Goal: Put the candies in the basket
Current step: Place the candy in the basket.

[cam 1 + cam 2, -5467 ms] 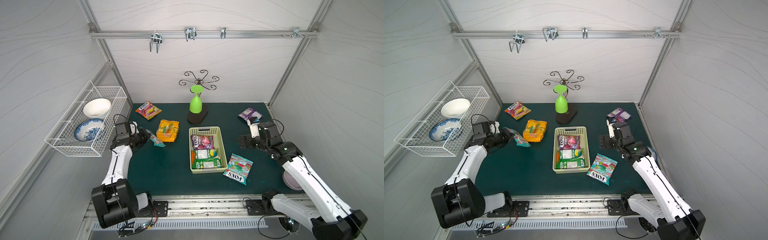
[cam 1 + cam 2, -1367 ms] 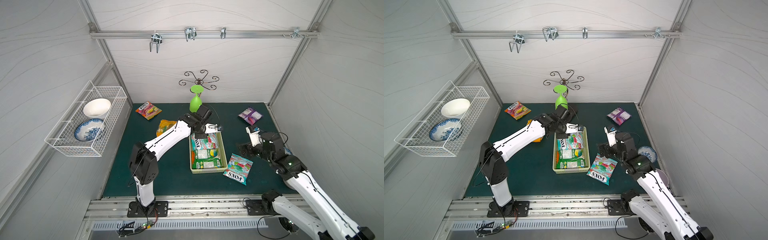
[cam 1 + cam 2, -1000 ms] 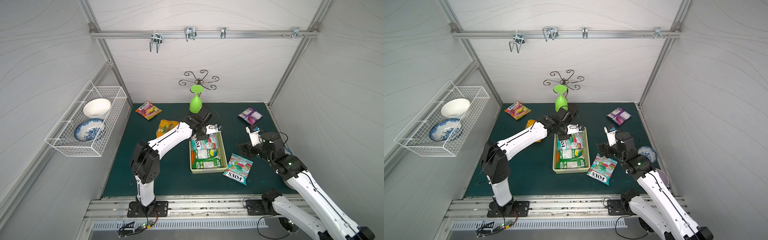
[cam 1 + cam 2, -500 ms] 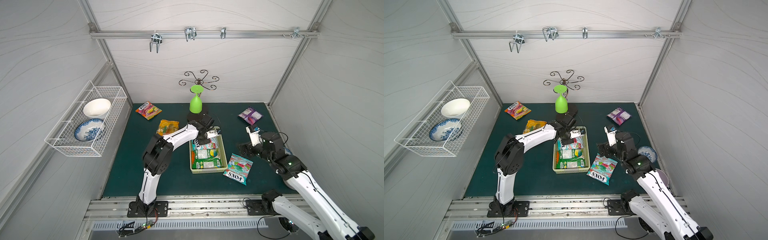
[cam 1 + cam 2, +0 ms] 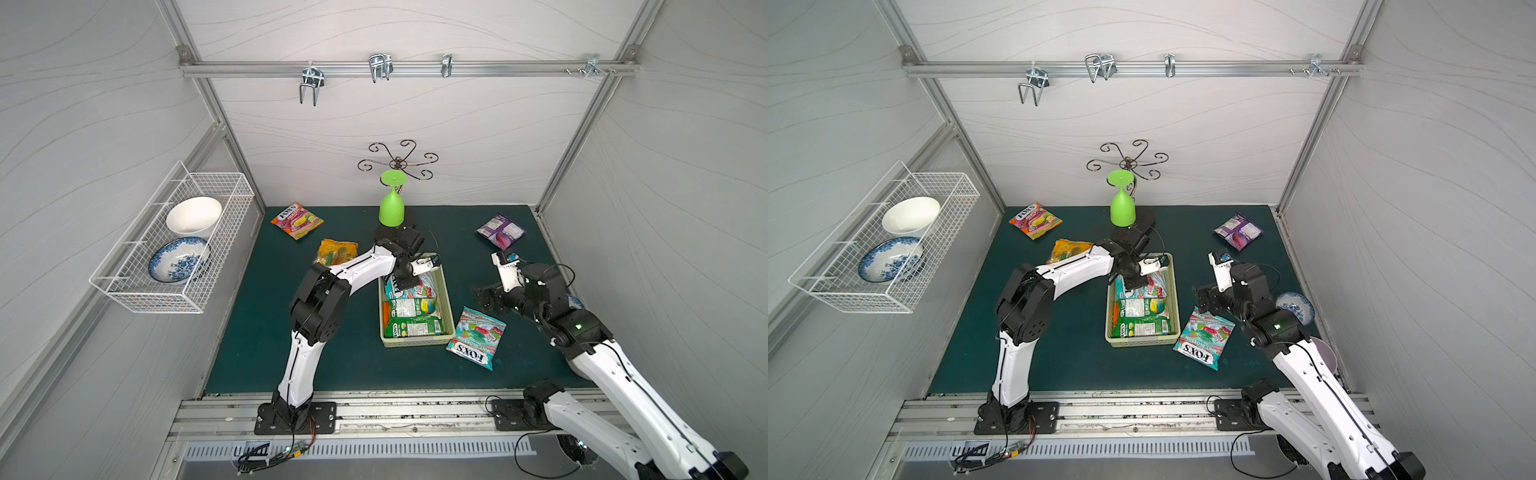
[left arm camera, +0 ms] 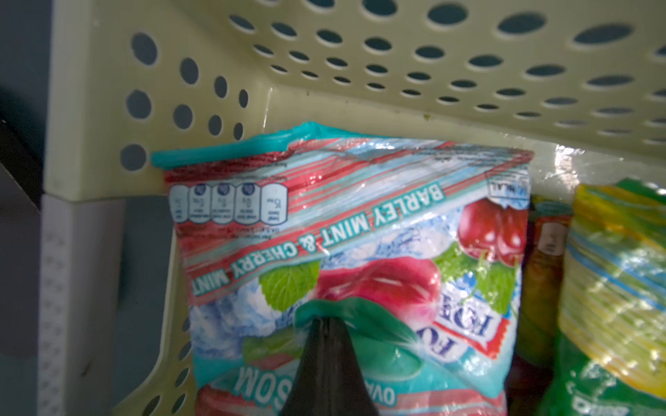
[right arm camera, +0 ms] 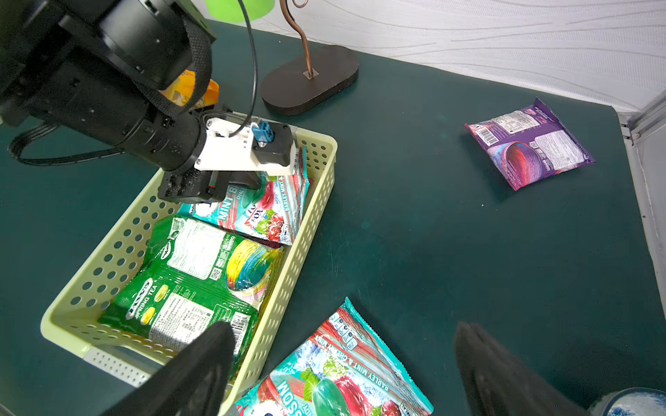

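Note:
The pale yellow-green basket (image 5: 448, 299) (image 7: 299, 252) sits mid-table. It holds green candies (image 5: 411, 320) (image 7: 194, 273) and a teal mint-and-cherry bag (image 5: 409, 286) (image 6: 360, 230) at its far end. My left gripper (image 5: 405, 282) (image 6: 326, 320) is shut, its tips pinching that teal bag. My right gripper (image 5: 488, 299) (image 7: 342, 329) hangs open just above a second teal bag (image 5: 476, 336) (image 7: 335, 367) lying beside the basket's near right corner. On the mat lie a purple bag (image 5: 500, 232), an orange bag (image 5: 296, 220) and a yellow-orange bag (image 5: 336, 251), half hidden by the left arm.
An upturned green goblet (image 5: 392, 208) hangs on a wire stand with a dark base behind the basket. A white wire rack (image 5: 174, 245) with two bowls is fixed to the left wall. A blue-patterned bowl (image 5: 1295, 307) lies under the right arm.
The left gripper has dropped lower into the basket's far end and its jaws have stayed closed. The teal bag now lies flatter in the basket. The right arm has not moved.

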Controlling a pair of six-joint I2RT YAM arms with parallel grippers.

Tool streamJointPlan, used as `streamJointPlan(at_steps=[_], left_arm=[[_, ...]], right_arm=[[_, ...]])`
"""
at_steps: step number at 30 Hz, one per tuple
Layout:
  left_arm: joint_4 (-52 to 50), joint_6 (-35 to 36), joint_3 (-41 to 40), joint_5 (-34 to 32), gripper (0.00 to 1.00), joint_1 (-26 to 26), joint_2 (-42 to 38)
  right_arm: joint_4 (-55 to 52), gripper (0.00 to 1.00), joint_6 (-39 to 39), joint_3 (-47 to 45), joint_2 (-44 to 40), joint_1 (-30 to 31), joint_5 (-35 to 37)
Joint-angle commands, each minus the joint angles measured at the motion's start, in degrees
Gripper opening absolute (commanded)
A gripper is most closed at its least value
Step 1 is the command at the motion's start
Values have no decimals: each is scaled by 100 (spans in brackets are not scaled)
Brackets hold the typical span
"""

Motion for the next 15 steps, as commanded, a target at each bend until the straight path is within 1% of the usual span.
streamJointPlan(at_steps=[1,4,7,9,11,15], left_arm=[[-51,-39,-4,-19,0,103,272],[-67,-176,-32,64,0,81,8],[-71,-380,-69,169,0,27,-487],[-10,-558,-142,218,7,-9,-887],[38,-792,-179,231,13,-16,-1231],[42,-1121,-278,202,20,-12,-1848]], right_arm=[[126,99,106,-60,64,-35,-72],[93,99,160,-31,96,-42,-37],[68,99,372,-85,112,-102,79],[90,99,549,-87,146,-123,40],[34,99,777,-61,198,-145,150],[-119,99,1056,-54,297,-276,113]])
